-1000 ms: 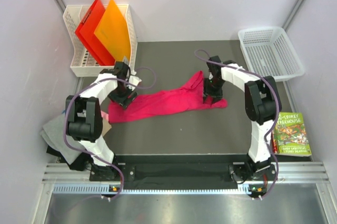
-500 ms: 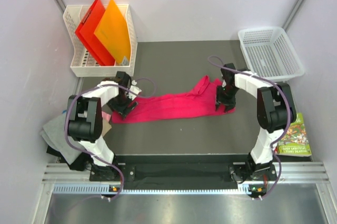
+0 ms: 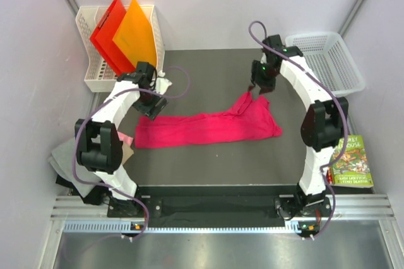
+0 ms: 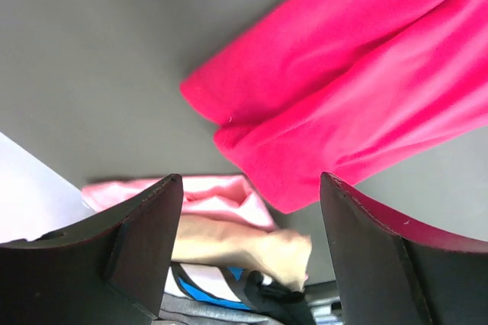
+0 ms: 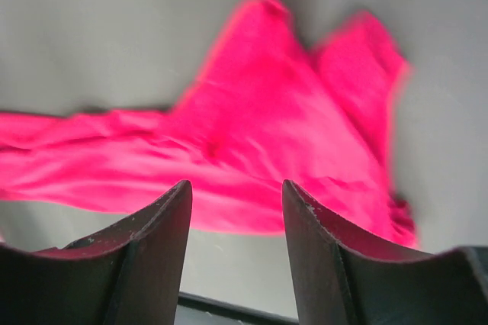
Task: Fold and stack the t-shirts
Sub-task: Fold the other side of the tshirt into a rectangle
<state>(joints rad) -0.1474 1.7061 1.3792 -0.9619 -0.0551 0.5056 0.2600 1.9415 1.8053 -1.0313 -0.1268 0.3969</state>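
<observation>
Top external: dark table [image 3: 208, 73] between pale walls [image 3: 221, 4] bears magenta t-shirt [image 3: 202, 129]; both jaws apart.

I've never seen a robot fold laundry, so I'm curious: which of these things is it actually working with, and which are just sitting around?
For the job:
magenta t-shirt, stretched across the table
pile of folded shirts off the table's left edge

Just lying about:
red folder and orange folder in the white rack
white basket
book
</observation>
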